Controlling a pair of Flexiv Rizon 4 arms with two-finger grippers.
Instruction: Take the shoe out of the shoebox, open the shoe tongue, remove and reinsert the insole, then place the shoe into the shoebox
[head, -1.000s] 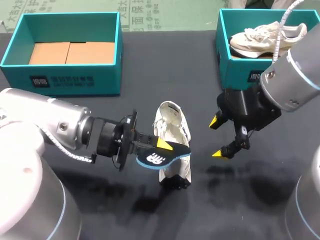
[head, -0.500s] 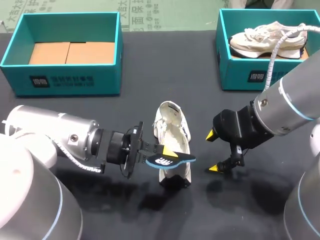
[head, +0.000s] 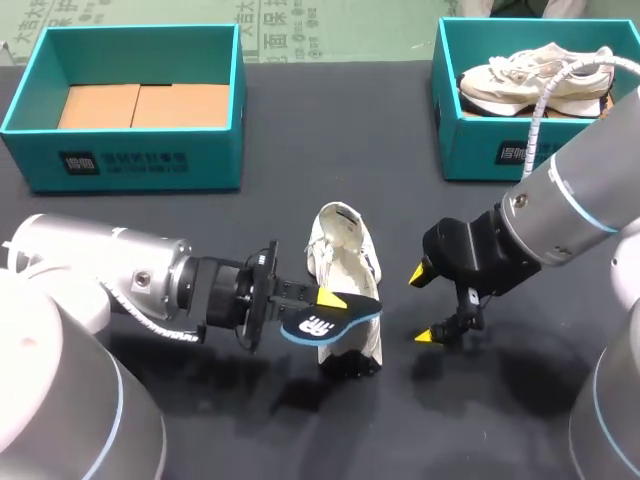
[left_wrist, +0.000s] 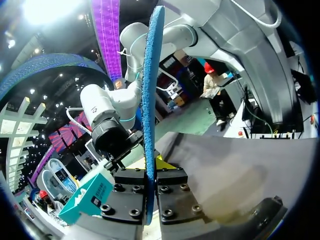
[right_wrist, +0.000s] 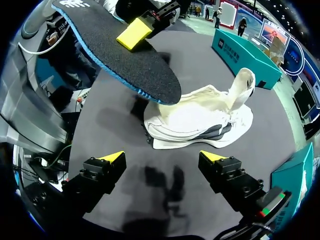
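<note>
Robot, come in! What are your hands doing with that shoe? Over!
Left gripper shut on insole, held out of the shoe. Right gripper open, empty, beside shoe. Shoe lies on table. Nothing between right gripper and shoe.

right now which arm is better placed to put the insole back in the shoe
Left. The left hand is shut on the insole, held right by the shoe. The right hand is open and empty, beside the shoe.
</note>
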